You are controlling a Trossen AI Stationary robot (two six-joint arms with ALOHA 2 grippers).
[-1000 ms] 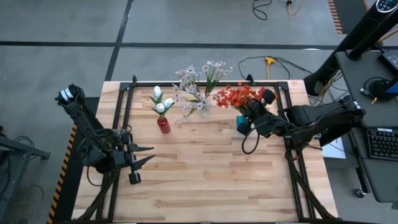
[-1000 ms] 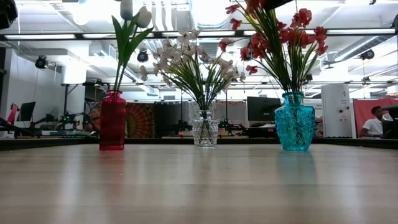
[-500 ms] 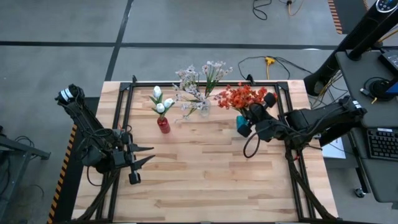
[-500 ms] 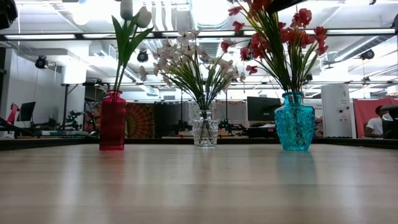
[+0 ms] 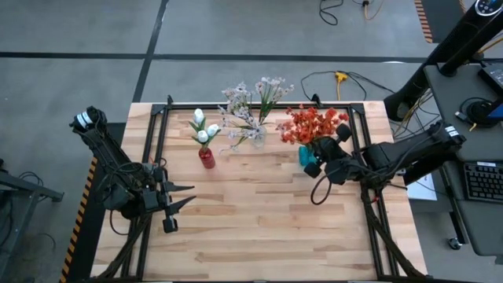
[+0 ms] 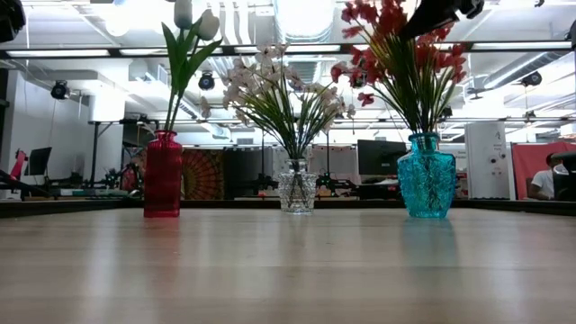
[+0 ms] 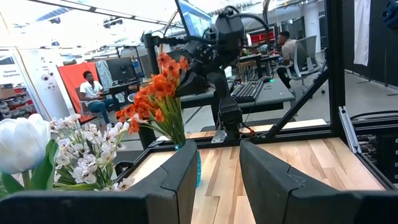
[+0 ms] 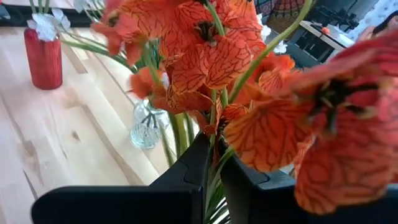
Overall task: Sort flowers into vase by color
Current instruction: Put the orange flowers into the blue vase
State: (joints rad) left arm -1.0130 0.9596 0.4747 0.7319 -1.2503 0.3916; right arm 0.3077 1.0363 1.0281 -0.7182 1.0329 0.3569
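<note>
from above, the right gripper (image 5: 317, 149) sits over the teal vase (image 5: 305, 158) at the far right of the table (image 5: 259, 228), fingers pinched on an orange-red flower (image 5: 310, 124); the left gripper (image 5: 187, 195) waits near left, fingers apart. at table level, red vase (image 6: 163, 175), clear vase (image 6: 297, 186) and teal vase stand in a row. the right wrist view shows the stem clamped among blooms.

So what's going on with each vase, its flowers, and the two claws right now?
Red vase: upright, holds white tulips.
Clear glass vase: upright, holds pale blossom sprays.
Teal vase: upright, holds orange-red flowers.
Right claw: shut on an orange-red flower stem above the teal vase.
Left claw: partly open, empty, waiting.
</note>
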